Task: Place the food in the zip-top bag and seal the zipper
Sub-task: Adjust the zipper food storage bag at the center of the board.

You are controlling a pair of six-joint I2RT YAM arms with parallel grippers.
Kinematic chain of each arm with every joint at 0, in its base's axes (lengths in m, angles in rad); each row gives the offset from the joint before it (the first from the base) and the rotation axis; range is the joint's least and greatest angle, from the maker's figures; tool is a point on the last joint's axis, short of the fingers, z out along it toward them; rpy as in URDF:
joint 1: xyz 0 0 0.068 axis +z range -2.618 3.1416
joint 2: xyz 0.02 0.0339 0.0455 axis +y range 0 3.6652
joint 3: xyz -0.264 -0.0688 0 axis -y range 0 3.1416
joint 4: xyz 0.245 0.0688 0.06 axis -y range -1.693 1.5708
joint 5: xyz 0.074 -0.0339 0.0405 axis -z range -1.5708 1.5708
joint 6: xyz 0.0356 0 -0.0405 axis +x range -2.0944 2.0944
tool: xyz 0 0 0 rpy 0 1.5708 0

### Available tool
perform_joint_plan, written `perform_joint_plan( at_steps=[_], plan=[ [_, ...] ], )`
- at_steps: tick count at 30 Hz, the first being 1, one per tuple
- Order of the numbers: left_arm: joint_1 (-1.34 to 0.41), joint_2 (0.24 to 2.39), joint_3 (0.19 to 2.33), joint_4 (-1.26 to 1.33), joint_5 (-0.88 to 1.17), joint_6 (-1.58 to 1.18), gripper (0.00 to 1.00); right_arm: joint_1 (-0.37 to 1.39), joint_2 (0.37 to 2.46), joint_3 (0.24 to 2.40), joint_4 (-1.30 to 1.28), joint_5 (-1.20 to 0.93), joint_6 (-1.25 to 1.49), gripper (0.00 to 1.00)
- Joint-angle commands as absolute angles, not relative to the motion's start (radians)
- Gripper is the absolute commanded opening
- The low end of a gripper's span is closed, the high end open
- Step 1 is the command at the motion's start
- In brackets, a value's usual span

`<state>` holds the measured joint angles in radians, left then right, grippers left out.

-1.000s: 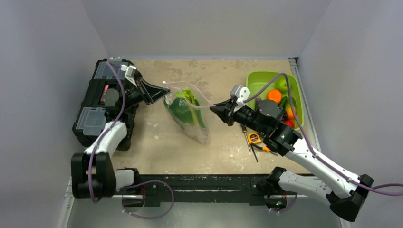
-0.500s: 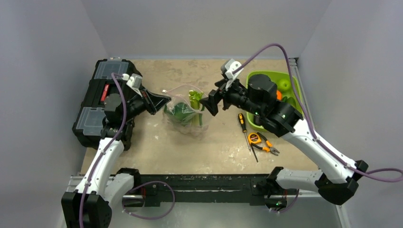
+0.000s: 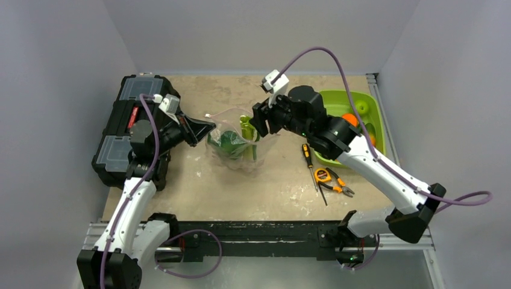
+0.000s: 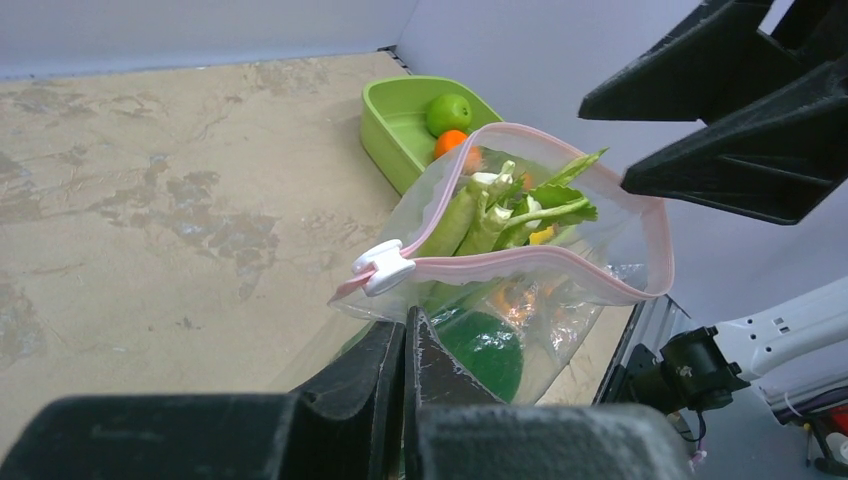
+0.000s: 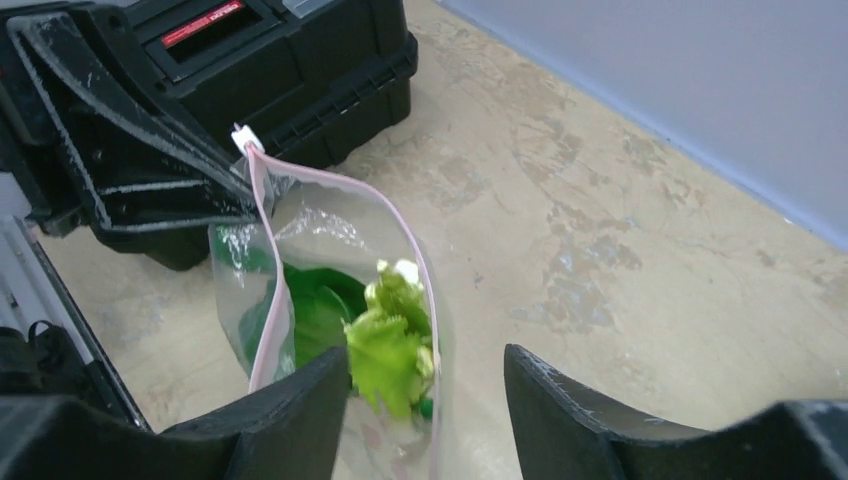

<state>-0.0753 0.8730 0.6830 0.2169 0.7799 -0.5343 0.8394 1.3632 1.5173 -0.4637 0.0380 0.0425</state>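
The clear zip-top bag (image 3: 236,144) stands on the table with its mouth open. The food (image 3: 231,141), leafy greens with pale stalks, sits inside it and also shows in the left wrist view (image 4: 500,210) and the right wrist view (image 5: 390,345). The pink zipper (image 4: 530,258) gapes wide, its white slider (image 4: 383,267) at the left end. My left gripper (image 3: 211,127) is shut on the bag's wall just below the slider (image 4: 408,322). My right gripper (image 3: 260,124) is open and holds nothing. Its left finger (image 5: 290,410) is over the bag's mouth and the right one is outside the bag.
A black toolbox (image 3: 129,129) lies behind my left arm. A lime-green bin (image 3: 355,114) with orange and green fruits is at the right. A screwdriver (image 3: 308,158), tape measure (image 3: 323,175) and pliers (image 3: 337,188) lie right of the bag.
My right gripper let go of the bag's right end, opened, and moved left and up over the mouth. The bag, stretched between both grippers before, has slumped with its mouth gaping.
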Motion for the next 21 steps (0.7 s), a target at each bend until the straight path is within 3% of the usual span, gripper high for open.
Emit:
perform_joint_plan(
  at_steps=[1, 3, 7, 10, 21],
  plan=[
    [-0.083, 0.850, 0.701, 0.254, 0.788, -0.528, 0.00, 0.840, 1.235, 1.462, -0.450, 0.076, 0.064, 0.48],
    [-0.083, 0.843, 0.698, 0.253, 0.787, -0.528, 0.00, 0.839, 1.216, 1.450, -0.477, 0.047, 0.039, 0.40],
    [-0.083, 0.832, 0.695, 0.257, 0.787, -0.530, 0.00, 0.839, 1.199, 1.413, -0.510, -0.015, 0.008, 0.38],
    [-0.083, 0.829, 0.693, 0.261, 0.791, -0.533, 0.00, 0.841, 1.220, 1.410, -0.523, -0.019, -0.031, 0.30],
    [-0.083, 0.816, 0.667, 0.343, 0.825, -0.568, 0.00, 0.919, 1.420, 1.539, -0.510, 0.110, -0.109, 0.08]
  ],
)
